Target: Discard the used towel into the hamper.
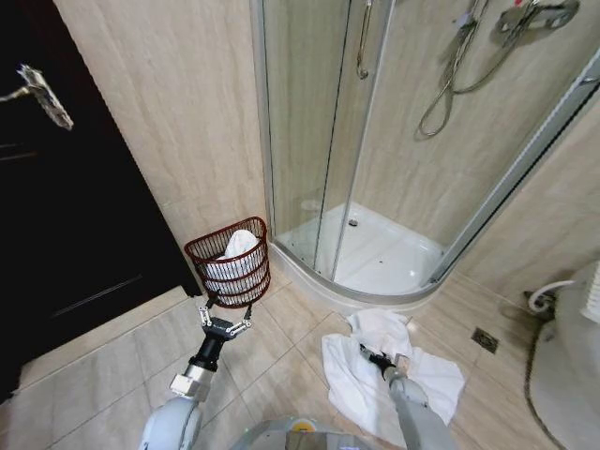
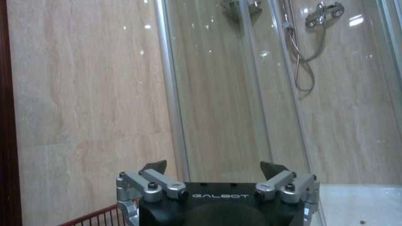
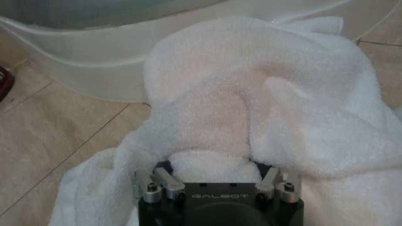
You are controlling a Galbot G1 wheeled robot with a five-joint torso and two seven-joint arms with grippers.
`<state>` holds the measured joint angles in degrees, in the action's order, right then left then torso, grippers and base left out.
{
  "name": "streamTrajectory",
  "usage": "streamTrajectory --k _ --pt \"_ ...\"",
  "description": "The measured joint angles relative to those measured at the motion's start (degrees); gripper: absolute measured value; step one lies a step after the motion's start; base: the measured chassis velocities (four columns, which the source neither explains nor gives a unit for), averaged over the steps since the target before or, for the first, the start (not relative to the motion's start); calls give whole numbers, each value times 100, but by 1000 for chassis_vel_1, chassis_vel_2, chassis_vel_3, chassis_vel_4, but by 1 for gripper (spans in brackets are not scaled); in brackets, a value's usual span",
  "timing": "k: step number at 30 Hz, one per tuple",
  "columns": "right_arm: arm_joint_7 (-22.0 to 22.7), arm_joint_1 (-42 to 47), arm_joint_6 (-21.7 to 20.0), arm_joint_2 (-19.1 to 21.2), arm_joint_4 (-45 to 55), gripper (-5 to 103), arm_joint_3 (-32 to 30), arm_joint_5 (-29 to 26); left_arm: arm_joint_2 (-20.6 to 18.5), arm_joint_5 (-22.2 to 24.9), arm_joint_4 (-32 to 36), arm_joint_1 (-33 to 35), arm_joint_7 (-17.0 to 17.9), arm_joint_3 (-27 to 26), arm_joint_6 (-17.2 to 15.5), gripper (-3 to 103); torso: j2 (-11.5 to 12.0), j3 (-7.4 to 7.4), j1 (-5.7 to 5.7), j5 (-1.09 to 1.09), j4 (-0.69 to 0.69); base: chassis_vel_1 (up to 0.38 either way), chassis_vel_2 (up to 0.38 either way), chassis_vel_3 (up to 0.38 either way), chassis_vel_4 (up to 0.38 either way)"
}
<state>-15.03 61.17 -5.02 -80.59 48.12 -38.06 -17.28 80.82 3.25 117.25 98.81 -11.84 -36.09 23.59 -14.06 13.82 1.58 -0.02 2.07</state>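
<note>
Crumpled white terry towel (image 1: 380, 370) on tile floor: soft, light, limp. Right gripper (image 3: 217, 170) pressed into bunched fold, still closing. Left gripper (image 1: 225, 321) wide, near reddish-brown wire hamper (image 1: 229, 262).

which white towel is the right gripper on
The towel on the floor by the shower, under the right gripper; the other white towel sits in the hamper.

White towel (image 1: 375, 370) beside shower, floor.
</note>
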Motion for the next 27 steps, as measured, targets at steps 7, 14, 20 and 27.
streamTrajectory --k 7,14,20,27 --pt "1 13 72 0 3 59 10 -9 -23 18 -12 -16 1 4 11 100 0 0 0 3 1 0 0 0 0" --pt "0 -30 131 7 -50 45 9 -23 -20 24 -19 -27 0 9 11 100 0 0 0 3 2 0 0 0 0" --pt "-11 -53 282 8 -115 29 16 -69 -14 25 -19 -20 -1 4 18 100 0 1 0 4 2 0 0 0 0" --pt "178 176 529 -65 238 28 45 -289 -20 43 34 -14 19 -3 19 100 1 2 0 5 2 0 0 0 0"
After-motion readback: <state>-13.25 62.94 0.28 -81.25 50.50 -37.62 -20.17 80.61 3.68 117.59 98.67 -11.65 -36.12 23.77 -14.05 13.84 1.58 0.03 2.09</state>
